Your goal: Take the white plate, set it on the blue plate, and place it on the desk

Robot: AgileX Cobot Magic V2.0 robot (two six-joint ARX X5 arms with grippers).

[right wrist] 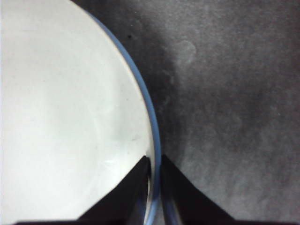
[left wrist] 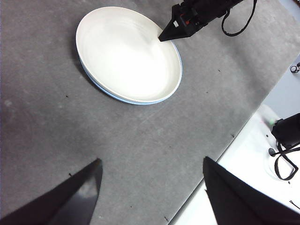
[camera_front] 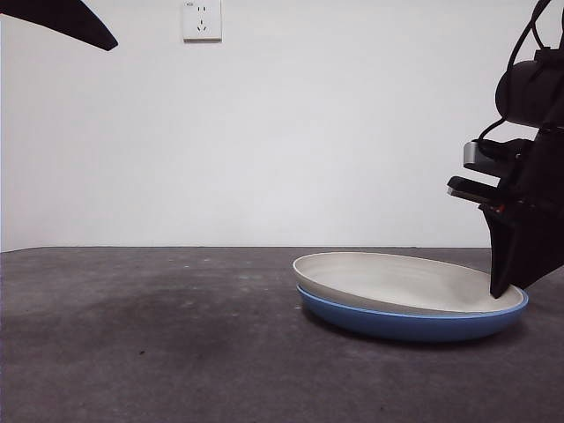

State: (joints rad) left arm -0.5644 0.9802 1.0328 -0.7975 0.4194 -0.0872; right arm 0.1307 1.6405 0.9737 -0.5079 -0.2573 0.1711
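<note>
- White plate (camera_front: pixel 397 280) sits nested in the blue plate (camera_front: pixel 405 322), tilted a bit: the side away from the working gripper rides higher, judging from the front view. The stack rests on the desk (camera_front: pixel 159 335).
- Your right gripper (right wrist: pixel 153 161) is at the stack's rim. Jaws nearly closed, with the rim edge in the slim gap between them; one jaw lies over the white plate's inside, the other just outside the blue rim. I read it as pinching both rims, but contact is not fully clear.
- Key relation: the plates lie entirely to one side of the right gripper, spreading away from its tips across the desk. The grip is at the edge, not the centre, so expect the far side to droop on a lift.
- Left gripper (left wrist: pixel 150 187) hangs high, well apart from the stack, jaws spread wide, holding nothing. The right arm is clearly the nearer one.
- Stacking looks done; what remains is probably lifting the stack off the desk.
</note>
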